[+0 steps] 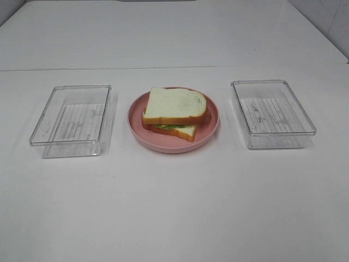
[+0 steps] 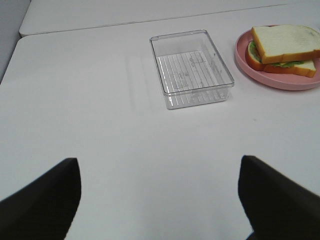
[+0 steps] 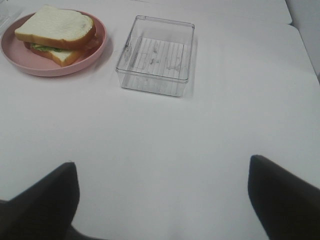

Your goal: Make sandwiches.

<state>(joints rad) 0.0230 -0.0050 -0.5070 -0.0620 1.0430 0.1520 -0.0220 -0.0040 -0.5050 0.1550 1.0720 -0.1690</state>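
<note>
- The high camera looks down from the near edge of the table [image 1: 174,207] at the plate [image 1: 173,143], mid-table between two trays.
- The left wrist view sits low, facing the left tray [image 2: 192,67], plate at its margin.
- The right wrist view mirrors it, facing the right tray [image 3: 156,54].
- All three share the plate.

Lab-like setup — bare white table [image 1: 174,207], plain surroundings

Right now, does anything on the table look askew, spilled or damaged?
Only slightly: the sandwich on the pink plate has its top slice twisted off the bottom one, lettuce peeking out. Both clear trays sit upright and empty; nothing spilled.
</note>
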